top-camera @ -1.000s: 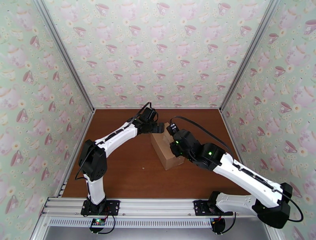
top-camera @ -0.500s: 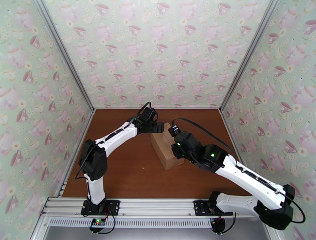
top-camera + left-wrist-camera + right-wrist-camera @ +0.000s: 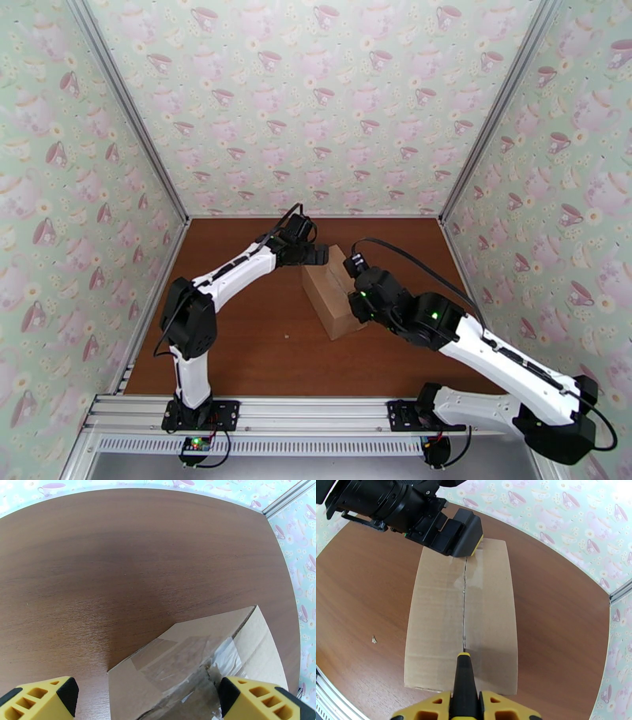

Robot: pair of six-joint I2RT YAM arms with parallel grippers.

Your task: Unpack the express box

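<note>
The express box (image 3: 332, 296) lies slantwise near the middle of the bench (image 3: 237, 347), flaps down, its taped seam (image 3: 464, 598) running away from my right wrist. Bare wood lies open on every side of it: widest toward the left wall, narrower toward the right wall, with a free strip behind its far end. One small scrap (image 3: 374, 639) sits off the box's left edge. My left arm reaches forward and bends inward at the elbow. My left fingers (image 3: 39, 699) are spread wide, hanging over the far end of the box with one either side of the tape (image 3: 173, 657). My right arm stretches diagonally inward, wrist above the box's near edge. My right fingers (image 3: 505, 709) are clenched on a black-handled tool (image 3: 465, 681), whose thin tip, probably a blade, lies along the seam.
</note>
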